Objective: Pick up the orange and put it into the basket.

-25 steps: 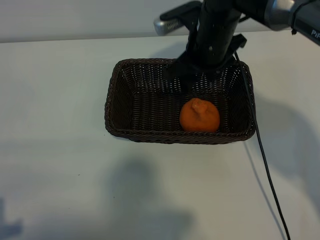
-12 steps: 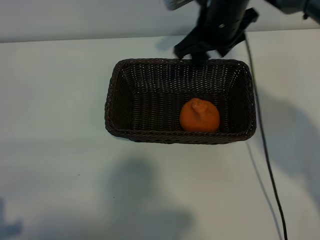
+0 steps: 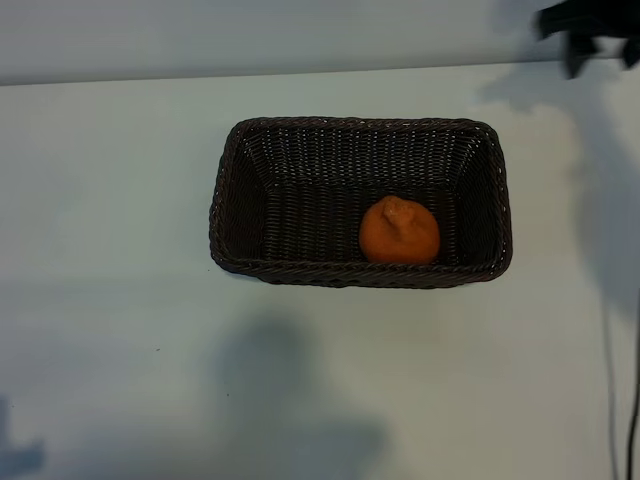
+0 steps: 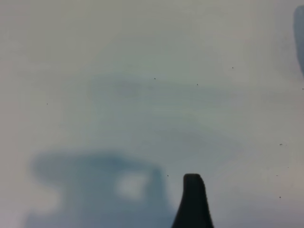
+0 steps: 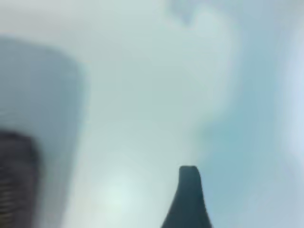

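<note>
Both tools are free of any load. Right tool [image 3: 598,52] shows only as a dark shape at the far top right corner of the exterior view, above the counter and well apart from the basket; its jaws stand wide apart with nothing between them, and its own wrist view shows one dark finger [image 5: 186,199] over bare pale surface, with a blurred dark edge of wickerwork [image 5: 16,183] at one side. Left tool does not appear in the exterior view; its wrist view shows one dark fingertip [image 4: 192,202] above the bare counter and a soft shadow, jaws likewise wide and holding nothing.

By size, the counter [image 3: 110,250] comes first: a pale, plain surface filling almost the whole exterior view, crossed by soft grey shadows near the bottom and along the right. A thin dark cable [image 3: 610,400] runs down its right edge.

Next is the basket [image 3: 225,215], dark brown woven wicker, rectangular with rounded corners, sitting around the middle of the counter.

Smallest is the orange [image 3: 399,231], which lies inside the basket on its floor, toward the right and against the near wall, its raised knob pointing upward.
</note>
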Robot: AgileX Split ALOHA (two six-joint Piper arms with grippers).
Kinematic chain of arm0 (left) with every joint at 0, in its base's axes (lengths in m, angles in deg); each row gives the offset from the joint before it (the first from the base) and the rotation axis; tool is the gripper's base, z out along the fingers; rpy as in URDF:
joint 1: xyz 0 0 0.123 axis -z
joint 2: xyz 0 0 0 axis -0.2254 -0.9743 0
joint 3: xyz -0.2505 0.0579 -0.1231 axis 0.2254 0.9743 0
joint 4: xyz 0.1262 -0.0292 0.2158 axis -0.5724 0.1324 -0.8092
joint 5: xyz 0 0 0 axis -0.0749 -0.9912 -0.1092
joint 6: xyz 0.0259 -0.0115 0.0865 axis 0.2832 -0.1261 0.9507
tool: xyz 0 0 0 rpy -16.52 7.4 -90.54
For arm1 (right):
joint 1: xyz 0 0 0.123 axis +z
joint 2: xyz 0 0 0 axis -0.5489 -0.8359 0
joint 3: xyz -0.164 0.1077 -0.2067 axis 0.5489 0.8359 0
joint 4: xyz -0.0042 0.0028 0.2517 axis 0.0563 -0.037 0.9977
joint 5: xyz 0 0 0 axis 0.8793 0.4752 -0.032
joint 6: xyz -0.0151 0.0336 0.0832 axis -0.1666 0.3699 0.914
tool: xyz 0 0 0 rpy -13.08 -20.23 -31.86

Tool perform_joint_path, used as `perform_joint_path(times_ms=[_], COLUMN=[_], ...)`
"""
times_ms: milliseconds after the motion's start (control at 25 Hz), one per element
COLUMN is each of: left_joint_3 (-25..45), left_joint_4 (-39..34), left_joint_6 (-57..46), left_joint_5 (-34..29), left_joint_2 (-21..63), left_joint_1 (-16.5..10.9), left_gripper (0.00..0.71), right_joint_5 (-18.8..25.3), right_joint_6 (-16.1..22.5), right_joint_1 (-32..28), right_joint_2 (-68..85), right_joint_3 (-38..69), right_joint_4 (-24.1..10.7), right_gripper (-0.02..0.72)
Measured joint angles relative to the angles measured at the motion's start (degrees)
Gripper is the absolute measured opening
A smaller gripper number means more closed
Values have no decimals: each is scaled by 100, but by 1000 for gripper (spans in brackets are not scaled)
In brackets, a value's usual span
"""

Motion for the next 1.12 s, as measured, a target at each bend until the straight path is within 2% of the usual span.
perform_joint_path(times_ms=[200, 400, 880, 1120], left_joint_3=[0, 0, 0, 0], left_joint_4=[0, 0, 0, 0], left_joint_6=[0, 0, 0, 0], left_joint_5=[0, 0, 0, 0], left_joint_2=[0, 0, 0, 0], left_joint_1=[0, 0, 0, 0], left_gripper=[563, 563, 563, 563], right_joint_5=[0, 0, 142, 115], right_joint_6=[-87, -169, -233, -319], right_joint_1=[-731, -1028, -1046, -1046], right_joint_2=[0, 38, 1884, 3705], right_joint_3=[0, 0, 109, 1072], right_joint_4=[376, 707, 794, 780], right_gripper=[534, 512, 504, 504])
